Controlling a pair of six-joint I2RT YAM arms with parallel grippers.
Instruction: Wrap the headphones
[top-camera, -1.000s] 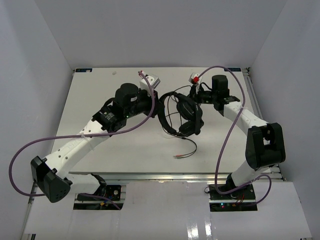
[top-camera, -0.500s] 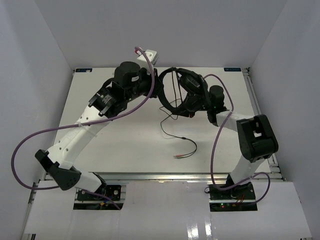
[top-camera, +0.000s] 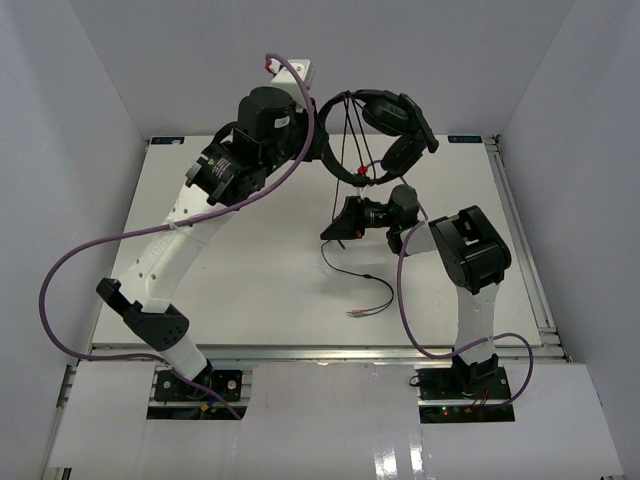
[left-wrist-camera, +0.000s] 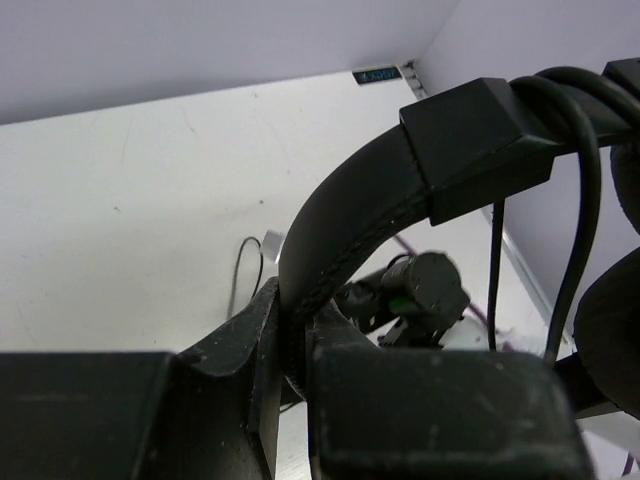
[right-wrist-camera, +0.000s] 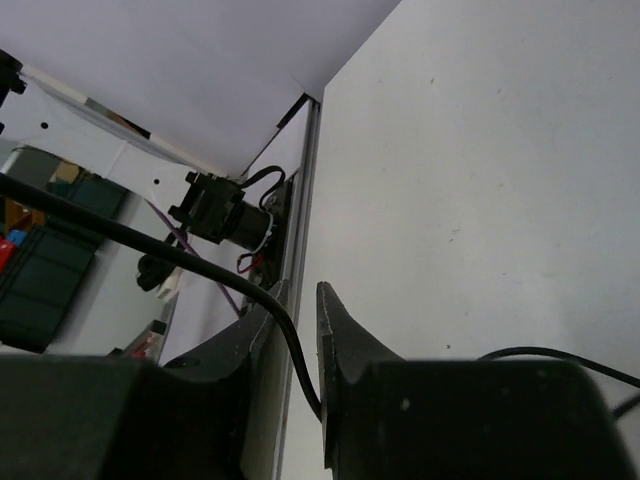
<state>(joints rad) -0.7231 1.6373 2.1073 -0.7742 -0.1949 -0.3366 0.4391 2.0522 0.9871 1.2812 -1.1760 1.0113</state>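
My left gripper (top-camera: 318, 150) holds the black headphones (top-camera: 388, 112) high over the back of the table. In the left wrist view its jaws (left-wrist-camera: 297, 300) are shut on the curved headband (left-wrist-camera: 350, 210). Turns of the thin black cord (left-wrist-camera: 575, 250) lie around the headband's slider. Strands of cord (top-camera: 352, 150) hang down to my right gripper (top-camera: 335, 228), low over the table. In the right wrist view the cord (right-wrist-camera: 200, 262) passes between the right gripper's (right-wrist-camera: 303, 290) narrowly parted jaws, with a gap beside it. The cord's tail and reddish plugs (top-camera: 356, 313) lie on the table.
Purple arm cables (top-camera: 120, 240) (top-camera: 405, 300) loop at the left and near the right arm's base. White walls close in the back and both sides. A metal rail (top-camera: 520, 240) runs along the table's right edge.
The left arm has lifted the headphones higher and further back. The right gripper has come down and left along the cord to below them, and its jaws have parted a little.
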